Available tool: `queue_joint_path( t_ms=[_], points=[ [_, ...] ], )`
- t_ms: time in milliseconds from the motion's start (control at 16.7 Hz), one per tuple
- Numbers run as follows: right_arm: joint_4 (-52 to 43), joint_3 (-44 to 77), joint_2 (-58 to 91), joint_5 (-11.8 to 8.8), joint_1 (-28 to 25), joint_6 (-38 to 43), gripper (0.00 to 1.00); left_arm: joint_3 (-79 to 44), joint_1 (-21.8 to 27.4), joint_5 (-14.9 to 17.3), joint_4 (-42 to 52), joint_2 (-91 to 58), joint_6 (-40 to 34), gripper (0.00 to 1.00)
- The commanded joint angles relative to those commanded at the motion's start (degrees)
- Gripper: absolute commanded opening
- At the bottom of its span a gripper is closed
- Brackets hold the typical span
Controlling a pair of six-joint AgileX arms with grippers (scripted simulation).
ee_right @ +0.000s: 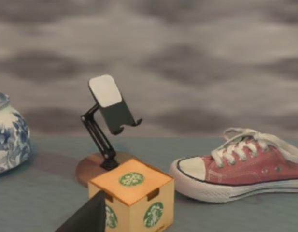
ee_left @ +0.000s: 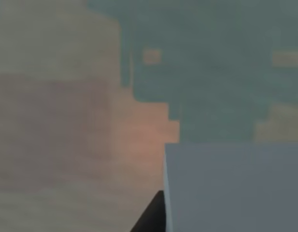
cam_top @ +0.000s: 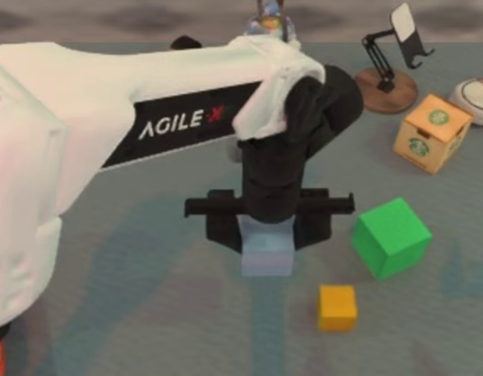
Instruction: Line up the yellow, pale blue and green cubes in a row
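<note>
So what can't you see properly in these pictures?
- Left gripper: in the top view the arm's own wrist covers the fingers, so its hold on the pale blue cube can't be confirmed.
- Pale blue cube: its far part sits under that gripper; the left wrist view shows only one corner.
- Right gripper: only a dark tip at the right wrist view's edge.
- Shoe: cut off by the top view's right edge.

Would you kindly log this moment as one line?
left gripper: over pale blue cube | green cube, yellow cube: loose, unaligned | right arm: out of top view

Soft, even light; faint table shadows.
</note>
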State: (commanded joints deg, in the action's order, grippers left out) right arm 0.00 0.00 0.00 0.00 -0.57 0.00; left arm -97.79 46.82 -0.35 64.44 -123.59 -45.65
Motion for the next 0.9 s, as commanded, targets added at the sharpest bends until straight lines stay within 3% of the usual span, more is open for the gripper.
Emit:
queue_joint_path(
  t_ms=[180,540,900],
  points=[
    [0.00,0.00,0.00,0.00,0.00,0.00,1.00,2.35,3.99,-0.11,-0.77,2.43,-4.48,0.00],
    [0.00,0.00,0.00,0.00,0.00,0.00,1.00,3.06,4.09,-0.13,-1.73,2.08,-4.54,0.00],
    [0.00,0.00,0.00,0.00,0.00,0.00,1.00,10.31,4.27,-0.08,-12.88,-1.44,-4.74,0.00]
  ],
)
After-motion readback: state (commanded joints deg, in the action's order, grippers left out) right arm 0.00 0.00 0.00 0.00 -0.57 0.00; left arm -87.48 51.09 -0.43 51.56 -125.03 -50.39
